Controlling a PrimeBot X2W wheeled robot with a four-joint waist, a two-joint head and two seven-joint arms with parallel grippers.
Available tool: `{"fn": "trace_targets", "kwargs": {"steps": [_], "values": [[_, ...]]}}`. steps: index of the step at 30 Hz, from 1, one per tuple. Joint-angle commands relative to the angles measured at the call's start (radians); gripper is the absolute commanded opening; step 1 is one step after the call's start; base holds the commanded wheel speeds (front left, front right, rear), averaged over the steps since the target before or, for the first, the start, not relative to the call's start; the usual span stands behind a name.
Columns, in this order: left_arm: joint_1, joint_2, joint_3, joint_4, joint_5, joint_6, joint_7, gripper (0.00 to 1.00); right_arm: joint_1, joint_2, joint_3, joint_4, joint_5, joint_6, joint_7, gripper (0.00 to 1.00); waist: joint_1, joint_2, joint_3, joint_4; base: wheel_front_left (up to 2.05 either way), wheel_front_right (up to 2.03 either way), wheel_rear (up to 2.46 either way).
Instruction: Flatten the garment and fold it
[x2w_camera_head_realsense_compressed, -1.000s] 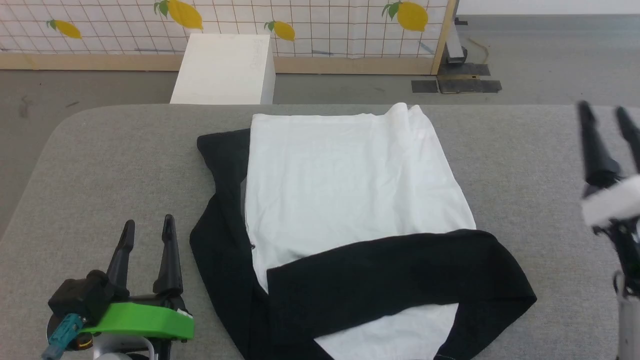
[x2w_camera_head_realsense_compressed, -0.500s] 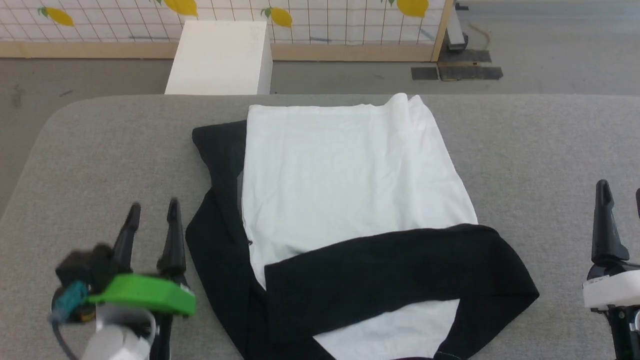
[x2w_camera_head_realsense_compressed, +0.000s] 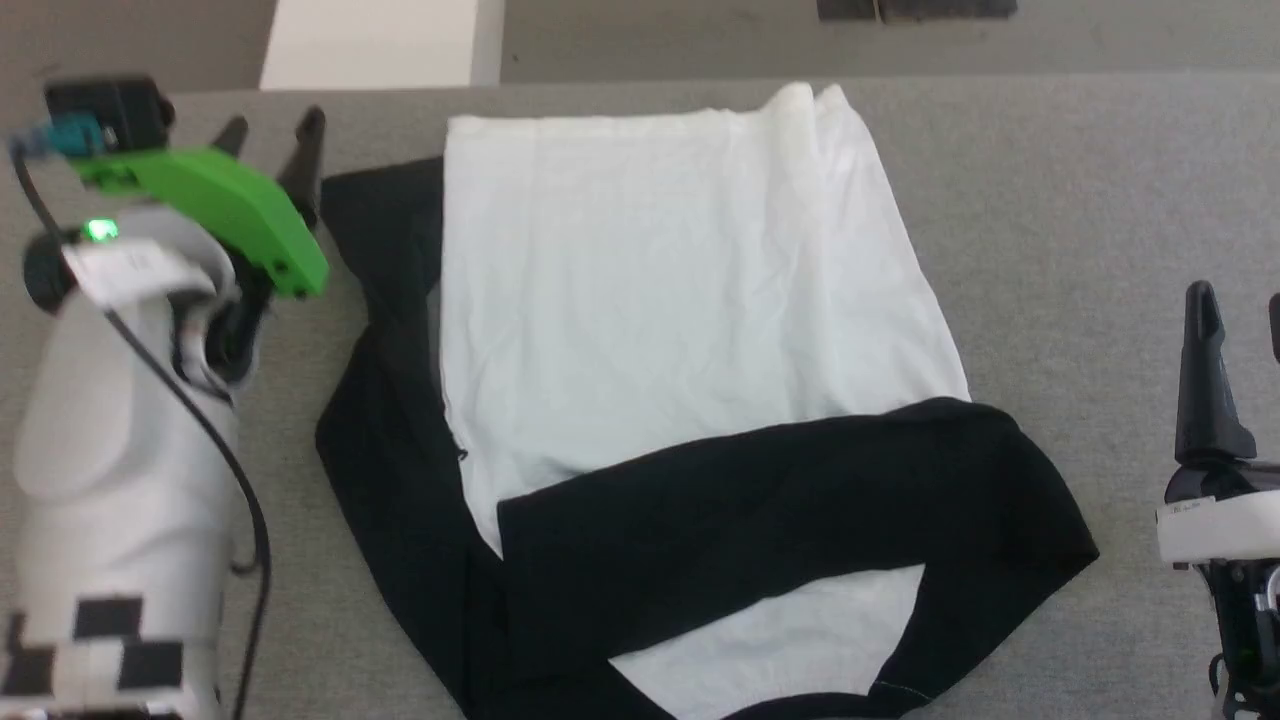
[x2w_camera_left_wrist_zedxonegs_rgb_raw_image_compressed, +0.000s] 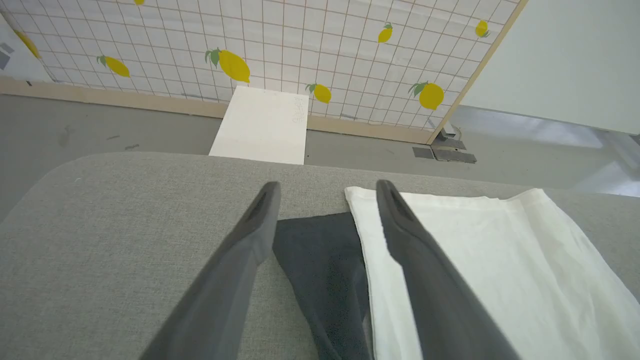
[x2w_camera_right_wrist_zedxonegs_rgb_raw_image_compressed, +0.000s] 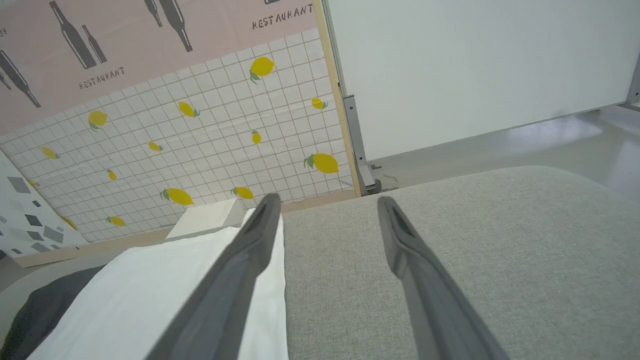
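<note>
- The garment lies on the worktop, folding half done.
- The left gripper hovers by its far black corner, the right gripper aside; all fingers apart.
- Next, probably: pinch that corner.

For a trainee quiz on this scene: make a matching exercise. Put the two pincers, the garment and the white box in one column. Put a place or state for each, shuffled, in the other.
Things
1. left pincer
2. right pincer
3. garment
4. white box

Places or states
A. beyond the far edge of the table
B. open, at the garment's far left black corner
C. open, over bare table to the right of the garment
D. lying on the table, a black part folded across its white panel

Pairs: 1-B, 2-C, 3-D, 4-A
</note>
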Motion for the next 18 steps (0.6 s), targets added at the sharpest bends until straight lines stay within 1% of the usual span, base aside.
{"fn": "trace_targets", "kwargs": {"steps": [1,6,8,12,18], "values": [[-0.059,0.015,0.001,0.036,-0.011,0.015,0.046,1.00,-0.020,0.001,0.006,-0.011,0.010,-0.001,0.005,1.00,0.0000,0.0000,0.102,-0.040,0.00,0.00,0.00],[-0.233,0.065,-0.021,0.187,0.001,0.075,0.304,1.00,-0.047,0.001,0.019,-0.029,0.004,-0.001,0.011,1.00,0.0000,0.0000,0.179,-0.079,0.00,0.00,0.00],[-0.279,0.087,-0.033,0.216,0.014,0.097,0.386,1.00,-0.051,0.001,0.020,-0.037,0.006,-0.001,0.011,1.00,0.0000,0.0000,0.206,-0.090,0.00,0.00,0.00],[-0.328,0.114,-0.054,0.240,0.033,0.126,0.502,1.00,-0.049,0.001,0.012,-0.056,0.005,-0.001,0.012,1.00,0.0000,0.0000,0.247,-0.101,0.00,0.00,0.00],[-0.333,0.136,-0.081,0.247,0.054,0.157,0.597,1.00,-0.049,0.001,-0.004,-0.086,0.003,-0.001,0.014,1.00,0.0000,0.0000,0.288,-0.098,0.00,0.00,0.00]]}}
